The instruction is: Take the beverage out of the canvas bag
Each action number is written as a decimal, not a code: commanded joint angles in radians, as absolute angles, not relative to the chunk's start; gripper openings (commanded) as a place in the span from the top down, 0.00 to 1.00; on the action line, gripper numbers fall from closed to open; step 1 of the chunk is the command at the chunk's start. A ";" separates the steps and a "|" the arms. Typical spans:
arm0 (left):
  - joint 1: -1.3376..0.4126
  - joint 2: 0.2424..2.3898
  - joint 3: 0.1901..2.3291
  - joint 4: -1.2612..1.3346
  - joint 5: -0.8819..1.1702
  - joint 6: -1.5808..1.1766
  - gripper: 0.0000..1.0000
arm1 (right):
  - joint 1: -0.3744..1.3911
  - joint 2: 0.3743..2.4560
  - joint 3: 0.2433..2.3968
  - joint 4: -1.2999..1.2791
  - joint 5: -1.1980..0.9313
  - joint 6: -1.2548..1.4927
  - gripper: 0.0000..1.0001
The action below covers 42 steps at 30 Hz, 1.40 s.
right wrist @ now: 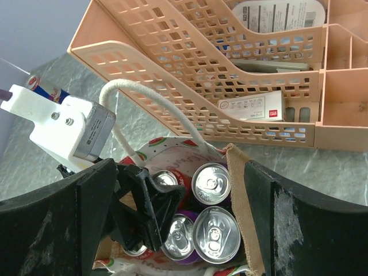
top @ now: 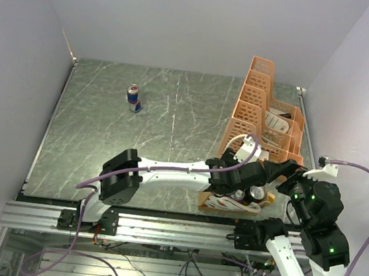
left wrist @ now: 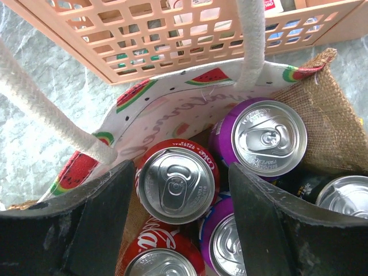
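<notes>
At near edge of grey marbled surface (top: 174,110), white walls (top: 185,18) around: canvas bag (top: 220,203). Left jaws straddle red can (left wrist: 177,187), apparently unclenched; right jaws released.

A tan burlap bag (left wrist: 322,115) is lined in white cloth printed with red-and-green watermelon slices, and its rope handles (left wrist: 40,103) are white. The red cola cans (left wrist: 177,185) carry white script, the purple cans (left wrist: 264,138) none legible; all are silver-topped. The lattice rack (left wrist: 172,34) is peach-orange. The bench (top: 174,110) is grey-green, veined white like marble. The lone can (top: 134,98) is blue, silver and red. The left hand (left wrist: 183,224) has matt black fingers (left wrist: 95,230).
</notes>
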<state>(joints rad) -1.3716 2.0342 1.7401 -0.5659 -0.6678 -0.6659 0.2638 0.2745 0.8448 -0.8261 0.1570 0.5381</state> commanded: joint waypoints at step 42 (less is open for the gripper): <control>-1.331 2.157 1.800 -0.632 -0.600 -0.718 0.29 | 0.262 0.242 0.845 -0.779 0.128 0.554 0.08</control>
<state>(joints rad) -1.3239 2.1571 1.7821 -0.5900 -0.6228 -0.7605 0.2638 0.2432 0.8391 -0.8055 0.1368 0.5499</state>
